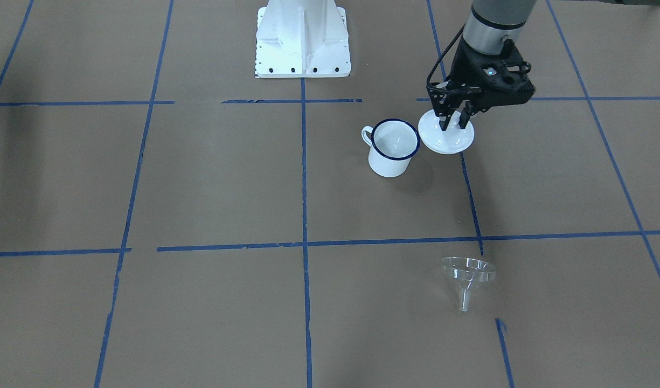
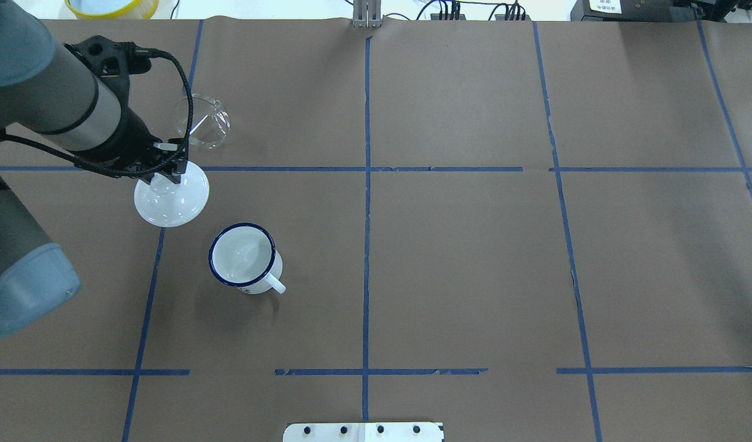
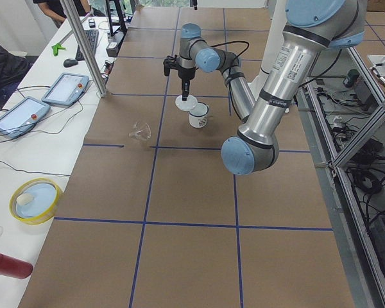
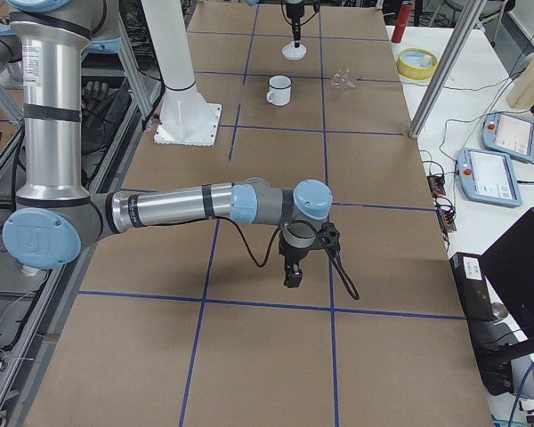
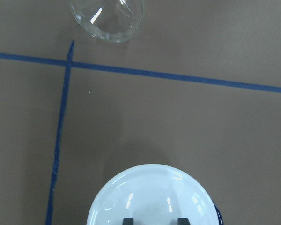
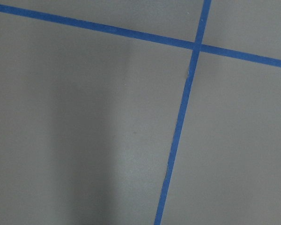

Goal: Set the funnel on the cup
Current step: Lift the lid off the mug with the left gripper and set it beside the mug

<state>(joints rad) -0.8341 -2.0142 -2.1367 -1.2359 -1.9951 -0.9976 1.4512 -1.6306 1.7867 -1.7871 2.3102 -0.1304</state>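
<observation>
White lid [image 1: 447,142] in clasp of left gripper [image 1: 453,125], beside cup [image 1: 390,157], funnel [image 1: 467,271] well apart; right gripper [image 4: 292,277] grip unclear.

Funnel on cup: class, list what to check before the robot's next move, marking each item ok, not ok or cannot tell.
1. Cup upright, mouth uncovered: ok.
2. Left gripper free for the funnel: not ok; it grips the lid by its knob, beside the cup.
3. Lid set down on the table: cannot tell.
4. Funnel unobstructed, apart from cup and lid: ok.
5. Right gripper away from the cup: ok; open or shut, cannot tell.
</observation>
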